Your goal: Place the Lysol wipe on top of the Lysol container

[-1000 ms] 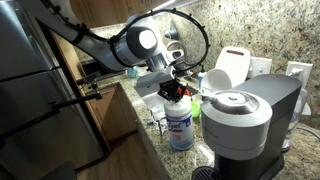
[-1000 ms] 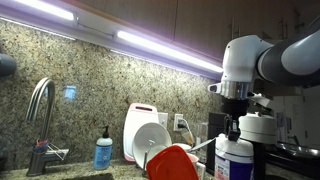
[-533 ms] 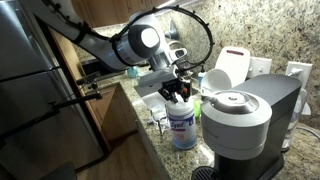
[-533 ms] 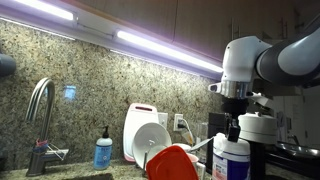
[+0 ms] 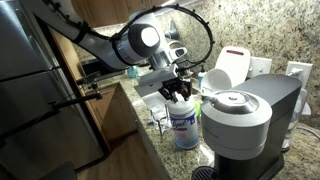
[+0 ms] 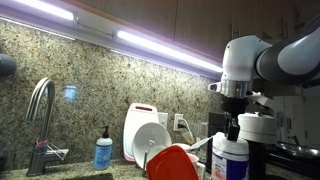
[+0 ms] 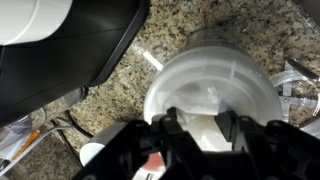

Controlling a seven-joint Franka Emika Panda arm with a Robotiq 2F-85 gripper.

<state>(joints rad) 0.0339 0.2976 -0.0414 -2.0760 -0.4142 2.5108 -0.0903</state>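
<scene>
Lysol container (image 5: 183, 128): white canister with a blue-printed label and a round white top. It stands upright on the granite counter (image 7: 160, 40), with the grey coffee machine (image 5: 240, 115) just beside it at 3 o'clock in an exterior view.
Lysol wipe (image 7: 212, 100): thin, white, softly crumpled sheet at the middle of the container's top.
Hand (image 7: 205, 122): enters the wrist view from 6 o'clock, directly over the container. The fingers (image 7: 170, 125) stand a little apart with the wipe between them; whether they pinch it, I cannot tell.

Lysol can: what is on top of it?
The gripper hangs right over the can. In the wrist view something white and soft, likely the wipe, shows between the fingers. The fingers hide part of the can's top, so whether it rests there is unclear.
</scene>
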